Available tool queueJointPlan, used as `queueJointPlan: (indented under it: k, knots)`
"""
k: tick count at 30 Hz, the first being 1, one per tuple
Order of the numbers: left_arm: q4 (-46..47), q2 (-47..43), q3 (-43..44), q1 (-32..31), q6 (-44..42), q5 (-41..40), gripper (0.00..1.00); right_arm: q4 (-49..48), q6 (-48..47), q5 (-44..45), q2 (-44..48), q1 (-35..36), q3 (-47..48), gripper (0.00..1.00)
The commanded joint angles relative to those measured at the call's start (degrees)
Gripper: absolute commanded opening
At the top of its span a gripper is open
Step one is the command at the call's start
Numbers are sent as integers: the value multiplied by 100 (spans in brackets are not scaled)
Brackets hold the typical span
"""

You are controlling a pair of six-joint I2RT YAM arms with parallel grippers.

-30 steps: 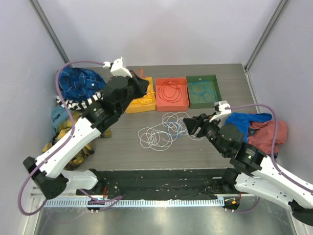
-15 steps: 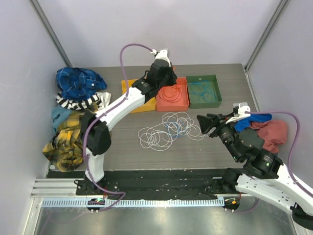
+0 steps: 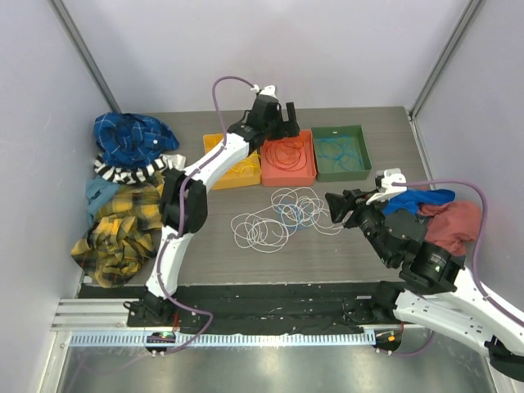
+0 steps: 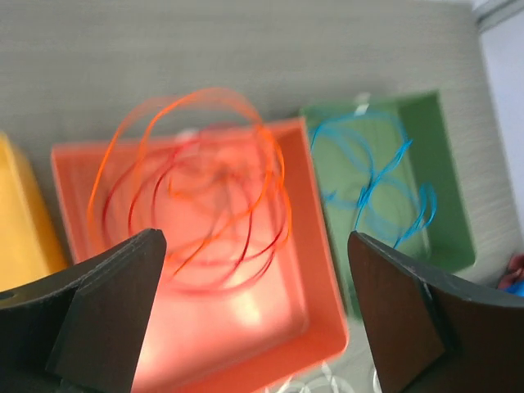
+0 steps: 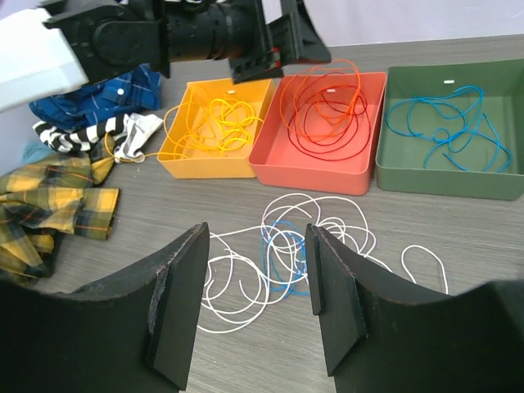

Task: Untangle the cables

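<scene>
Three trays stand in a row on the table (image 3: 205,246). The green tray (image 5: 442,184) holds loose blue cables (image 5: 442,127). The orange tray (image 5: 311,178) beside it holds orange and red loops (image 5: 323,110), and the yellow tray (image 5: 205,168) holds yellow cables (image 5: 221,119). Just in front of the trays, a tangle of white cables (image 3: 274,217) with a blue one among them lies on the tabletop. The left gripper (image 4: 252,241) hangs over the orange tray, jaws spread wide, grasping nothing. The right gripper (image 5: 258,233) hovers near the tangle, jaws partly apart and empty.
</scene>
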State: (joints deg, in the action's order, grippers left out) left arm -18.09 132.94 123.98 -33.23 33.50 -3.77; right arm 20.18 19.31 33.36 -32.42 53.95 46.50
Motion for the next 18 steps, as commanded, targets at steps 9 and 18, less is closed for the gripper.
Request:
queueJointPlan:
  k: [9,18]
  knots:
    - [973,-3928,-3647,-472,25,-912,100,-489,-59,161,-405,19,263,58]
    - [-806,-6200,-5708,-1334,903,-2837,100,-506,634,461,-1511,10,430,62]
